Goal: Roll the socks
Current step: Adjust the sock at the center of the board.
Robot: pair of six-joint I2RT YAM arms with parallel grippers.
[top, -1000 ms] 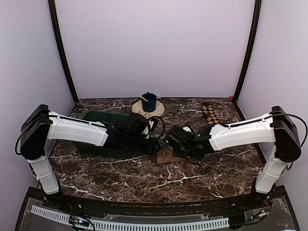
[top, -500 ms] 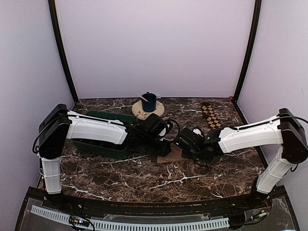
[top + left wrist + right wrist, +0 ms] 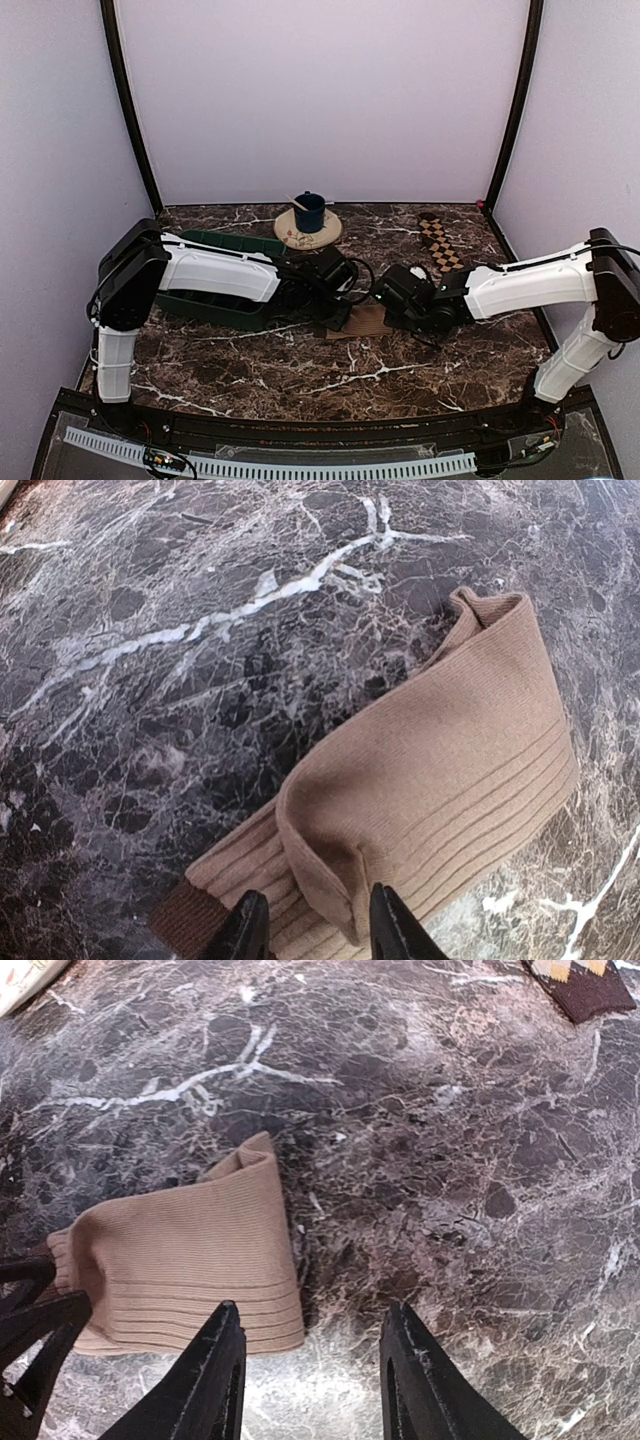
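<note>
Closing on the turned-over end of the tan sock (image 3: 450, 780), your left gripper (image 3: 315, 932) has its fingers around the doubled fabric, not yet pinching it. I judge that grip is meant to start the roll, and with only one lap folded, the rolling has barely begun. Your right gripper (image 3: 310, 1380) hangs just beside the sock's free end, fingers spread wide with only marble between them and nothing held. It is probably placed to steady the strip. The sock lies mid-table between both arms. The table (image 3: 250, 370) is dark marble veined white, hard and slick, so fabric may slide. Farther left sits a green tray (image 3: 215, 243). Back right, the checkered sock (image 3: 437, 240) lies flat, untouched. Behind, a blue cup (image 3: 309, 212) stands on a round mat (image 3: 325, 232) before lilac walls.
</note>
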